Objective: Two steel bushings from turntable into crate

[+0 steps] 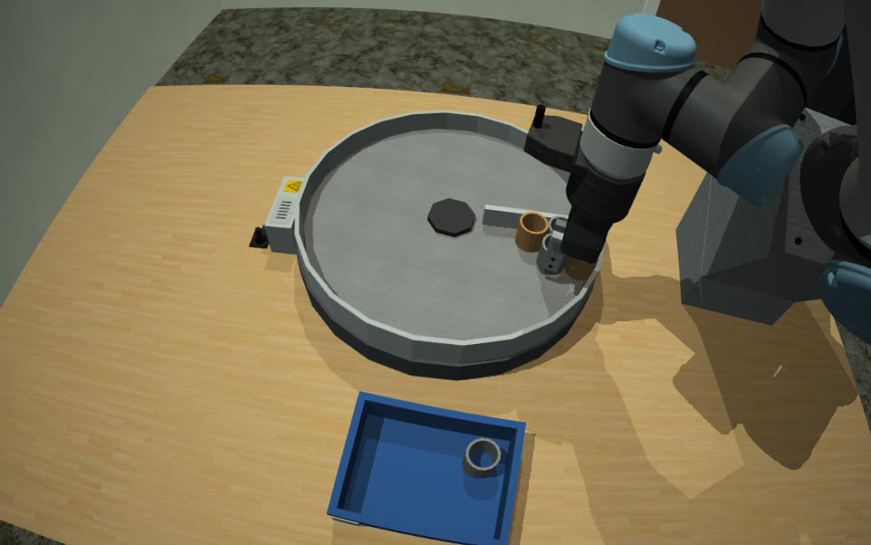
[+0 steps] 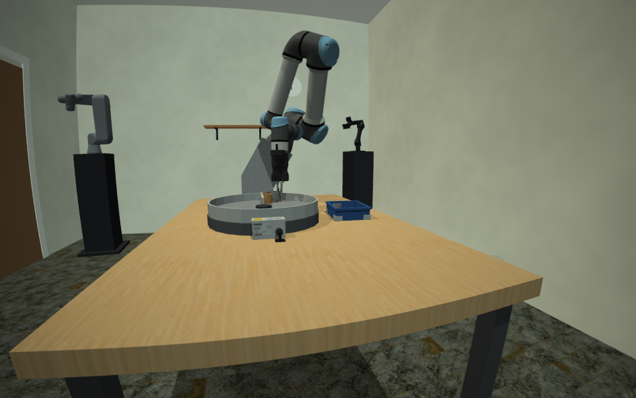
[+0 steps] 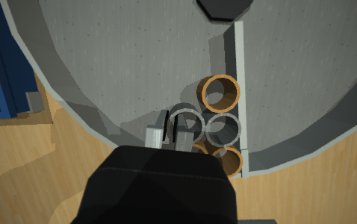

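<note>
My gripper [image 3: 171, 119] is shut on the wall of a steel bushing [image 3: 185, 120], one finger inside its bore and one outside, at the turntable's [image 1: 443, 231] near-right rim. It also shows in the top view [image 1: 552, 256]. A second steel bushing [image 3: 222, 128] stands right beside it against the white bar [image 3: 240, 75]. Bronze bushings stand around them: one beyond [image 3: 220, 93], [image 1: 531, 230], one at the rim [image 3: 229, 160], and another mostly hidden under my gripper body. The blue crate [image 1: 426, 469] holds one steel bushing [image 1: 483, 456].
The turntable has a raised rim and a black hub [image 1: 451, 216]. A grey control box [image 1: 284, 213] sits on its left side. The robot's grey base [image 1: 751, 243] stands to the right. The crate lies on the table in front of the turntable.
</note>
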Robot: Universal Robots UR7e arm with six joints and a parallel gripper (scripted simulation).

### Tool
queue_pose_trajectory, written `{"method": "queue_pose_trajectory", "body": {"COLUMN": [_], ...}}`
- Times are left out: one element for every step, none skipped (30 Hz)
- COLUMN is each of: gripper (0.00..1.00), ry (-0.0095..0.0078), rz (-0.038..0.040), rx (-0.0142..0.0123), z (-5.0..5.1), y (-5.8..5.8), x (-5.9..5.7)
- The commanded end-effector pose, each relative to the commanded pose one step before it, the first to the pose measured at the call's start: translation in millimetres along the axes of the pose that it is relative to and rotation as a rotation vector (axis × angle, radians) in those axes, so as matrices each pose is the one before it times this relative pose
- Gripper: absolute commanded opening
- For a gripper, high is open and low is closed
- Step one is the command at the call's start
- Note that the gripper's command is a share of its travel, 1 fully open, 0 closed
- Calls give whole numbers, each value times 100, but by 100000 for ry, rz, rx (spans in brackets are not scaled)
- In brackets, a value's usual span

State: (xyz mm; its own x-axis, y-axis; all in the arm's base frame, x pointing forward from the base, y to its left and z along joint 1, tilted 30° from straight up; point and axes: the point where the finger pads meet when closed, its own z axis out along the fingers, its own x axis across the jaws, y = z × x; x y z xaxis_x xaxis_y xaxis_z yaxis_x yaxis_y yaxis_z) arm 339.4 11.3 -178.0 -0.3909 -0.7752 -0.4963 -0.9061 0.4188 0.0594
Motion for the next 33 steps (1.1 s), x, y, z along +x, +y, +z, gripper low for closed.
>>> {"method": "queue_pose_trajectory", "body": {"gripper": [0,0,0,0,0,0,0,0,0,0,0,0,0,0,0,0,0,0,0,0,0,0,0,0,0,0,0,0,0,0,0,0,0], "ry": [-93,0,83,-3,-3,-3,-3,0,0,0,0,0,0,0,0,0,0,0,0,89,-3,-3,-3,-3,0,0,0,0,0,0,0,0,0], "rz": [164,0,-161,-2,-2,-2,-2,0,0,0,0,0,0,0,0,0,0,0,0,-164,-2,-2,-2,-2,0,0,0,0,0,0,0,0,0], "rx": [-267,0,268,0,0,0,0,0,0,0,0,0,0,0,0,0,0,0,0,267,0,0,0,0,0,0,0,0,0,0,0,0,0], "z": [-48,0,-120,-150,-150,-150,-150,0,0,0,0,0,0,0,0,0,0,0,0,-124,-150,-150,-150,-150,0,0,0,0,0,0,0,0,0], "y": [165,0,-167,0,0,0,0,0,0,0,0,0,0,0,0,0,0,0,0,-168,0,0,0,0,0,0,0,0,0,0,0,0,0], "x": [-23,0,28,0,0,0,0,0,0,0,0,0,0,0,0,0,0,0,0,29,0,0,0,0,0,0,0,0,0,0,0,0,0]}}
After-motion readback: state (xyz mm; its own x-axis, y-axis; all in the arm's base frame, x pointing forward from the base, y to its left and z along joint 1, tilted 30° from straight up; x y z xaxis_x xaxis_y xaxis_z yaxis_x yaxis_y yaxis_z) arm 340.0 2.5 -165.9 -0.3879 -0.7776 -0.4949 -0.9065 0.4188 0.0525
